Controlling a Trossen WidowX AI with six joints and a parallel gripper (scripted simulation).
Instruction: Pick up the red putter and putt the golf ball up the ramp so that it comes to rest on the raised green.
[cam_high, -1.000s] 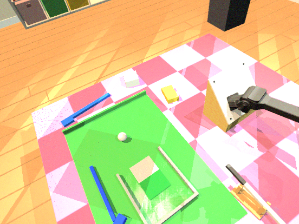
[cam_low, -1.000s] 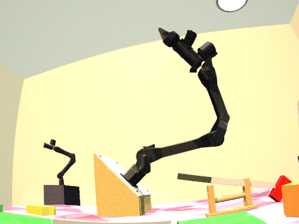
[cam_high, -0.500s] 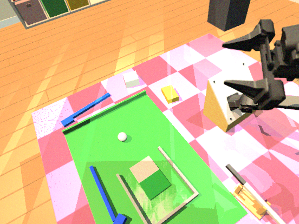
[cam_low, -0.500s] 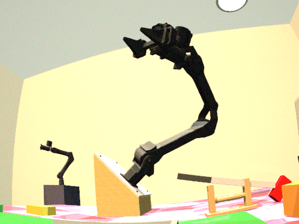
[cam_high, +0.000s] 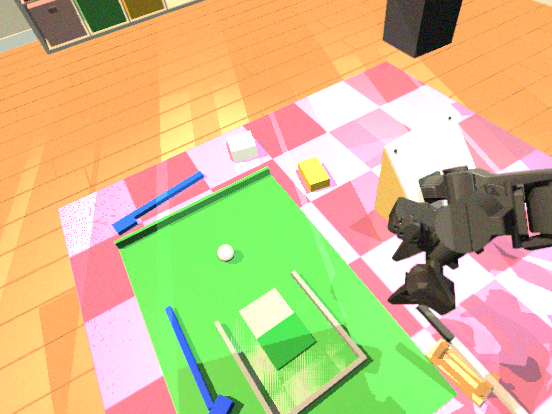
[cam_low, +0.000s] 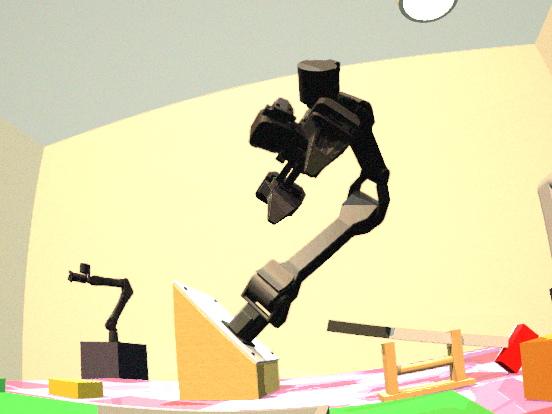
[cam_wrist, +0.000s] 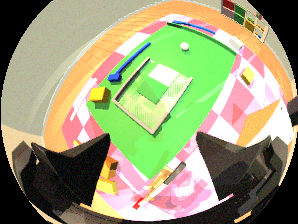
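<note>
The red putter (cam_low: 515, 350) (cam_wrist: 137, 204) rests tilted on a wooden rack (cam_high: 437, 352) (cam_low: 390, 370); its dark grip (cam_high: 435, 322) (cam_low: 358, 328) (cam_wrist: 175, 173) sticks out past the rack. In the top view its head is out of frame. My gripper (cam_high: 393, 279) (cam_low: 293, 199) (cam_wrist: 154, 137) is open and empty, high above the mat, fingers angled down. The white golf ball (cam_high: 225, 252) (cam_wrist: 185, 46) lies on the green mat (cam_high: 195, 280). The pale ramp (cam_high: 266, 311) (cam_wrist: 163, 73) adjoins the darker raised green (cam_high: 286, 342) (cam_wrist: 152, 89), with rails around three sides.
Two blue putters (cam_high: 187, 355) (cam_high: 167, 197) lie on and beside the mat. A yellow block (cam_high: 314, 175) and a white block (cam_high: 242, 146) lie behind it. The arm's wedge base (cam_low: 215, 360) stands beside the mat. An orange block (cam_low: 537, 370) stands near the putter's head.
</note>
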